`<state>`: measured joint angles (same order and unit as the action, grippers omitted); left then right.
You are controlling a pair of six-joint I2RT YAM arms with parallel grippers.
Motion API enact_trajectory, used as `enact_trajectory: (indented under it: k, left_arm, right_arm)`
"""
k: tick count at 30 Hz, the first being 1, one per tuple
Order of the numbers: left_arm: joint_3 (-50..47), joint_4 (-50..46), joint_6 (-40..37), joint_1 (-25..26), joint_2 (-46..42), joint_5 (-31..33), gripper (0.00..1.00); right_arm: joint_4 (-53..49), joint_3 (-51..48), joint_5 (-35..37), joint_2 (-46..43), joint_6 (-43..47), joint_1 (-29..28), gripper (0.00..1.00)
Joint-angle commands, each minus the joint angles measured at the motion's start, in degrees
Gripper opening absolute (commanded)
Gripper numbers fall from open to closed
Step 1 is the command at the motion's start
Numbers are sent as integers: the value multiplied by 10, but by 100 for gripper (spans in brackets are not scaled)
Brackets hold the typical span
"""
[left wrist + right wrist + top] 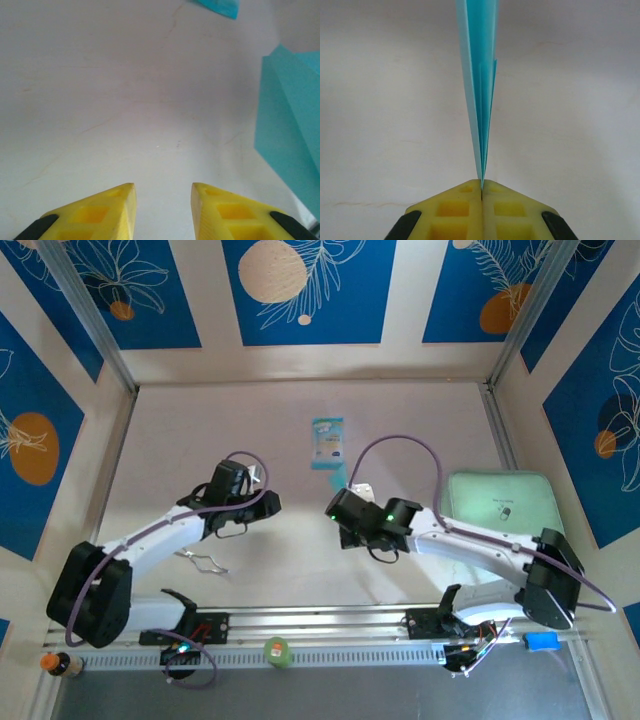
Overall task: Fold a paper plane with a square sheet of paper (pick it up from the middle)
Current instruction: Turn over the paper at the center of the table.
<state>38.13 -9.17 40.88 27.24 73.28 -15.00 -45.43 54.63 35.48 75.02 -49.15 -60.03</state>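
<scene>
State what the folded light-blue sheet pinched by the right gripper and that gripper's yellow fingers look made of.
The folded light-blue sheet: thin matte paper, by its stacked layered edges. The yellow fingers of the right gripper: likely moulded plastic or rubber, matte, with square recesses.

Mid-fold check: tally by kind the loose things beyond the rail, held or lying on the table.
Folded light-blue paper, pinched in the right gripper: 1
Small teal-and-white printed packet: 1
Pale green rounded pad: 1
Thin bent metal wire: 1
Total: 4
</scene>
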Motion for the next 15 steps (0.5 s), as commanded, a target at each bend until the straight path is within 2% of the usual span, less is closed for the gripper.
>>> enact_trajectory:
  k: [1,4,7,10,13,15]
  left_arm:
    - [9,-55,-19,-8,-24,48,37]
    - [6,-73,-20,-11,-45,76,39]
    - [10,-87,-20,-14,-57,94,42]
    - [21,-114,-37,-16,-64,116,44]
    - [45,-182,-65,-28,-74,184,52]
    - [54,-202,-78,-44,-81,187,53]
  right_arm:
    - [-114,26,125,34,-50,-26,1]
    - [-123,38,146,73,-52,-43,2]
    - [-106,50,136,119,-36,-55,3]
    - [-65,64,95,170,14,-74,3]
    - [-48,87,61,218,33,-90,8]
    - [-29,92,33,236,46,-96,13]
